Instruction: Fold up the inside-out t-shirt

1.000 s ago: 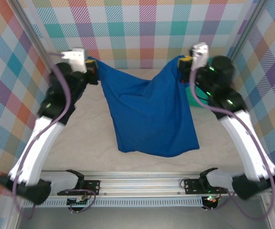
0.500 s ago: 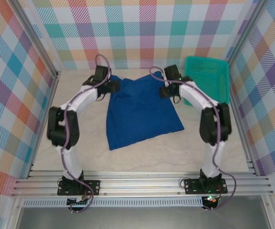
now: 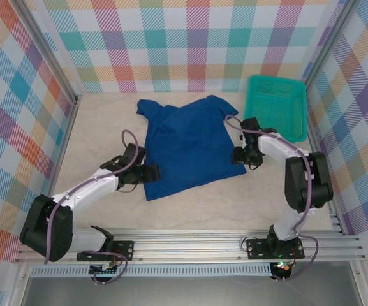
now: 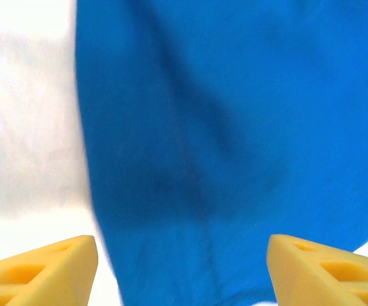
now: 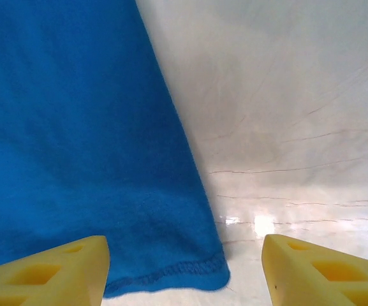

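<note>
— Left gripper (image 3: 149, 173) and right gripper (image 3: 238, 157) both wide open now, parked by the hem corners?
— yep, dropped it a sec ago. inside-out t-shirt (image 3: 187, 143) lies flat on the table (image 3: 94, 131), collar toward its far edge. Spread's done, folds next imo.

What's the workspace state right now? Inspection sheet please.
Surface: pale table, glossy.
Job's things: blue t-shirt spread flat, sleeves at far end, not yet folded.
Clutter: teal basket, far right corner.
Tools: left tool open over near-left hem corner; right tool open at near-right hem corner; neither grips cloth.
Cables: purple cables loop along both arms.
Surroundings: plaid walls; aluminium rail at near edge.
</note>
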Motion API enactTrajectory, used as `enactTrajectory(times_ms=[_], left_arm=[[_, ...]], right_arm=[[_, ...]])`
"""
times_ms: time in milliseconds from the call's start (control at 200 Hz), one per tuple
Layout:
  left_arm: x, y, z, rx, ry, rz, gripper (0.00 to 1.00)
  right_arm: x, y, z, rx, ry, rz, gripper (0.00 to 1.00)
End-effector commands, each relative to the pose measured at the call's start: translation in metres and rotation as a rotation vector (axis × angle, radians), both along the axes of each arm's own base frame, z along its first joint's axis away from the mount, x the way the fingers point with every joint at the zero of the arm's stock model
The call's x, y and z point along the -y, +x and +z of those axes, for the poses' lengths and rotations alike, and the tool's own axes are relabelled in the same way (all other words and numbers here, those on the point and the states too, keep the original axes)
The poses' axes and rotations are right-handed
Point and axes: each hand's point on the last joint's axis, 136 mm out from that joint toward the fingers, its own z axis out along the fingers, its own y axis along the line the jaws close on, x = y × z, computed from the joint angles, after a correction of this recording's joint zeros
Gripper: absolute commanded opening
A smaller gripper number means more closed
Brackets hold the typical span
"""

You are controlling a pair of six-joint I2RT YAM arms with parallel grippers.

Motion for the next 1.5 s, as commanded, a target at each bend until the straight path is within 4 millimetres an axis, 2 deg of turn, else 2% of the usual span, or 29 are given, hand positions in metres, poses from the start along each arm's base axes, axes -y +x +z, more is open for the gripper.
enactTrajectory(times_ms=[0, 190, 390, 495, 685, 870, 975, 1065, 1180, 1275, 1335, 1395, 1495], left_arm=[[0.002, -0.028, -0.005, -0.081, 0.017, 0.018, 0.7], [0.006, -0.048, -0.02, -0.138, 0.031, 0.004, 0.65], [0.018, -0.044, -0.036, -0.158, 0.02, -0.042, 0.56], [0.027, -0.038, -0.035, -0.145, 0.018, -0.062, 0.56], [0.027, -0.039, -0.029, -0.093, 0.113, -0.083, 0.6], [0.028, -0.043, -0.043, -0.112, 0.168, -0.113, 0.57], [0.035, -0.044, -0.052, -0.121, 0.177, -0.142, 0.51], [0.04, -0.043, -0.062, -0.133, 0.183, -0.162, 0.42], [0.04, -0.045, -0.068, -0.147, 0.187, -0.166, 0.23], [0.038, -0.041, -0.057, -0.104, 0.182, -0.155, 0.09], [0.038, -0.036, -0.043, -0.056, 0.165, -0.143, 0.06], [0.042, -0.027, -0.02, 0.016, 0.12, -0.129, 0.03], [0.046, -0.009, 0.03, 0.153, 0.006, -0.089, 0.0]], right_arm=[[-0.002, -0.002, -0.003, -0.029, 0.037, -0.041, 0.64], [-0.007, -0.015, -0.022, -0.106, 0.095, -0.061, 0.61], [-0.01, -0.015, -0.033, -0.116, 0.109, -0.073, 0.55], [-0.008, -0.014, -0.037, -0.115, 0.1, -0.075, 0.51], [-0.011, -0.016, -0.044, -0.121, 0.114, -0.072, 0.43], [-0.011, -0.016, -0.042, -0.116, 0.119, -0.065, 0.4], [-0.011, -0.015, -0.042, -0.112, 0.119, -0.061, 0.37], [-0.013, -0.014, -0.043, -0.113, 0.125, -0.057, 0.32], [-0.013, -0.013, -0.041, -0.103, 0.127, -0.051, 0.19], [-0.017, -0.006, -0.03, -0.048, 0.154, -0.033, 0.07], [-0.022, 0.002, -0.015, 0.015, 0.185, -0.02, 0.03], [-0.029, 0.012, 0.007, 0.102, 0.232, -0.014, 0.0], [-0.036, 0.025, 0.052, 0.254, 0.297, 0.002, 0.0]])
